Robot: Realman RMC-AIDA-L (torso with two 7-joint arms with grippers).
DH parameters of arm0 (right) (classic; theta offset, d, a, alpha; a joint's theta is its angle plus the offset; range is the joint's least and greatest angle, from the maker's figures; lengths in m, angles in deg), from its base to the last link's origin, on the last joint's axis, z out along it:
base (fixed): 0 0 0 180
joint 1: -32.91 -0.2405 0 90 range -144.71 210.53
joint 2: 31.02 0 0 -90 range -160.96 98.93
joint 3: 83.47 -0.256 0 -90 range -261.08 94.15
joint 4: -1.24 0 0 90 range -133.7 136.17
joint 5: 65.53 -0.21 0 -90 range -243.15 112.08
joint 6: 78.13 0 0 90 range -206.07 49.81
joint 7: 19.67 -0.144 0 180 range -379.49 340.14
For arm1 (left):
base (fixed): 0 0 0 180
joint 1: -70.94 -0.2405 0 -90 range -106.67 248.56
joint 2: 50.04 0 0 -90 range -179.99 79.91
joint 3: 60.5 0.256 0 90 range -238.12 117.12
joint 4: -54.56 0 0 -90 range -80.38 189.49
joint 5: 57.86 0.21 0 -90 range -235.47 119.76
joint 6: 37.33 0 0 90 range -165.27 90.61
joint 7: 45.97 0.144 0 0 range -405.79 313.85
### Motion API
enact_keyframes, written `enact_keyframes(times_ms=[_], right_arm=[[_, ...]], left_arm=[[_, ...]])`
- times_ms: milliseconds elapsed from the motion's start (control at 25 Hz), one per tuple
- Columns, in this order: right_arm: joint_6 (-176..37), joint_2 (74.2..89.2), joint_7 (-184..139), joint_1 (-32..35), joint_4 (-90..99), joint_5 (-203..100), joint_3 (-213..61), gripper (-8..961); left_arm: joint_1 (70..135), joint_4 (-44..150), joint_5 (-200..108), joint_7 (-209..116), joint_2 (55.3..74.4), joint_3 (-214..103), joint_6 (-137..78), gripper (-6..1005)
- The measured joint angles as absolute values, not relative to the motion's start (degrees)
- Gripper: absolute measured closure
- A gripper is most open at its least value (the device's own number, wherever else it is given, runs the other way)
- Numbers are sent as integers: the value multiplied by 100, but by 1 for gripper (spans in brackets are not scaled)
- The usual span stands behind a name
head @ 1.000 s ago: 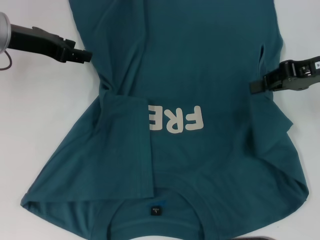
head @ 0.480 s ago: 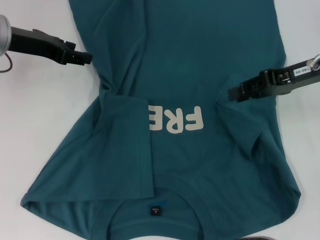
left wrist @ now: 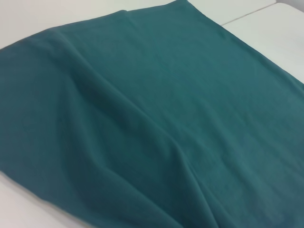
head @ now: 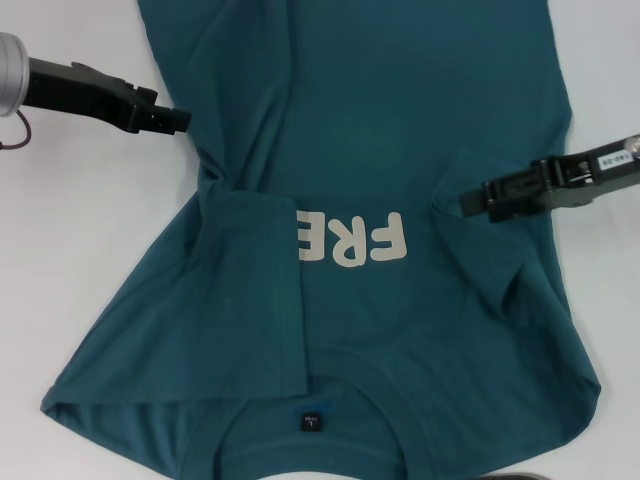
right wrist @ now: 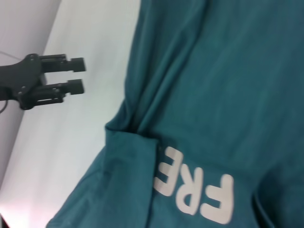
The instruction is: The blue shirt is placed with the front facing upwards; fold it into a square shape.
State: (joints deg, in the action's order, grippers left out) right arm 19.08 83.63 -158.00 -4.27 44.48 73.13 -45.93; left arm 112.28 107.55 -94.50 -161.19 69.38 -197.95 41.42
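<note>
The blue shirt [head: 400,110] lies flat on the white table, collar nearest me, with its small dark label [head: 310,421] showing. The white letters [head: 352,240] read "FRE"; the folded-in left sleeve [head: 250,290] covers the rest. The shirt's right side is folded inward, with a crease [head: 470,265] running down from the letters. My right gripper [head: 466,198] is over the shirt at the top of that fold. My left gripper [head: 184,121] is open and empty, just off the shirt's left edge; it also shows in the right wrist view [right wrist: 78,74]. The left wrist view shows shirt cloth [left wrist: 152,118] and some bare table.
Bare white table [head: 80,230] lies to the left of the shirt and a strip [head: 610,300] to its right. A table seam [left wrist: 247,16] shows beyond the hem in the left wrist view.
My right gripper moved in from the shirt's right edge toward the letters, carrying that side over into a fold, then dropped slightly. My left gripper edged a little toward the shirt.
</note>
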Motion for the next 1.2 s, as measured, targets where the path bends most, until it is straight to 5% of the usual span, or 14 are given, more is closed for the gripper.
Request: enact_keyframes(times_ms=[880, 1200], right_arm=[[1398, 8382, -15749, -266, 4351, 7656, -4260, 243], [1354, 8535, -15568, -398, 4081, 7626, -4260, 245]], left_arm=[[11215, 10761, -9451, -16134, 6981, -19796, 4209, 414], [11202, 10811, -9451, -16141, 6998, -19796, 4226, 415]])
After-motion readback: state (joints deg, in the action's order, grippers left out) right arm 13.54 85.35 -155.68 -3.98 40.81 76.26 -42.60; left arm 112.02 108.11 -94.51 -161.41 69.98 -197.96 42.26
